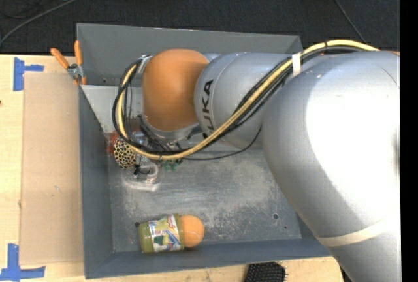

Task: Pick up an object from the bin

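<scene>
I am looking at the claw (pixel 142 172) hanging low over the left part of the bin (pixel 196 44) floor, near the left wall. I cannot tell whether it is spread or pressed together, because the orange wrist cover (pixel 168 88) is hiding most of it from above. Nothing is showing in its grip, so I am treating the pick as not yet made.

Right under the claw a pale see-through scrap (pixel 146 181) is lying flat on the floor, touching the tip or very nearly. Just beside the claw, on its left, a leopard-spotted thing (pixel 124 154), small and rounded, is sitting at the foot of the sloped wall with a bit of red peeping out behind it. I am guessing the slope is what is gathering loose pieces there. I am judging the claw to be over the scrap rather than the spotted piece, though the two are lying close together.

Well apart, a bottle (pixel 168 234) with a colourful label and an orange cap is lying on its side along the near wall. Being round, it is probably resting where the wall is stopping it.

The arm (pixel 326 143) is reaching in from the right, its wrist bending steeply down towards the floor, with the cables (pixel 121 108) looping round the cover's left side.
</scene>
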